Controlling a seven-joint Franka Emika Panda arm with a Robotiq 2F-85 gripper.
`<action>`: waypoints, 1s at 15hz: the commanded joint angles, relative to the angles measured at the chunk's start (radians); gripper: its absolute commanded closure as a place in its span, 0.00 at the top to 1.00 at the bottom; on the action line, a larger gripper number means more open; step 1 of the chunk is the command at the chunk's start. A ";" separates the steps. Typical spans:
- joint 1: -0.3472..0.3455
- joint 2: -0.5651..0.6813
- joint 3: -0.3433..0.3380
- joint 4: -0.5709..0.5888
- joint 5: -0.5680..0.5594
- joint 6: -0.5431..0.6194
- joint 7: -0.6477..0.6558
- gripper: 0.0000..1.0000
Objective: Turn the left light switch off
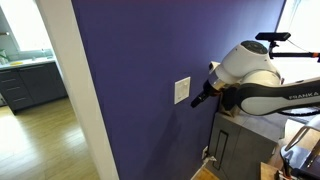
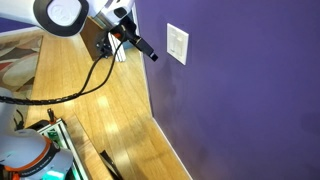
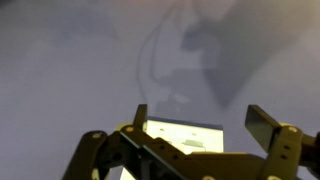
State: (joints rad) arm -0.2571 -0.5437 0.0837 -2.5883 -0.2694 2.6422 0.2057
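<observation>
A small white, nearly square switch plate [image 1: 182, 91] sits on the purple wall and shows in both exterior views [image 2: 177, 44]. The left light switch is its left half [image 1: 179, 91]; its rocker position is too small to read. My gripper [image 1: 201, 99] points at the wall just beside the plate, a short gap away [image 2: 151, 54]. In the wrist view the plate [image 3: 185, 133] lies low between the two fingers of the gripper [image 3: 200, 122], which stand wide apart and hold nothing. The lower part of the plate is hidden by the gripper body.
The purple wall [image 1: 140, 60] fills most of the view. A white door frame [image 1: 78, 90] and a kitchen doorway lie to one side. A grey cabinet [image 1: 235, 145] stands under the arm. Black cables [image 2: 90, 75] hang over the wooden floor [image 2: 110, 120].
</observation>
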 commanded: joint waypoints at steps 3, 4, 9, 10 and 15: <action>-0.009 0.059 -0.012 0.025 0.007 0.097 0.038 0.72; -0.008 0.070 -0.016 0.029 0.009 0.119 0.033 0.72; -0.003 0.126 -0.029 0.047 0.024 0.208 0.017 0.33; 0.001 0.138 -0.032 0.052 0.030 0.218 0.014 0.24; -0.004 0.183 -0.037 0.076 0.033 0.261 0.012 0.00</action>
State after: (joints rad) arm -0.2621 -0.3966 0.0572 -2.5322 -0.2575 2.8727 0.2315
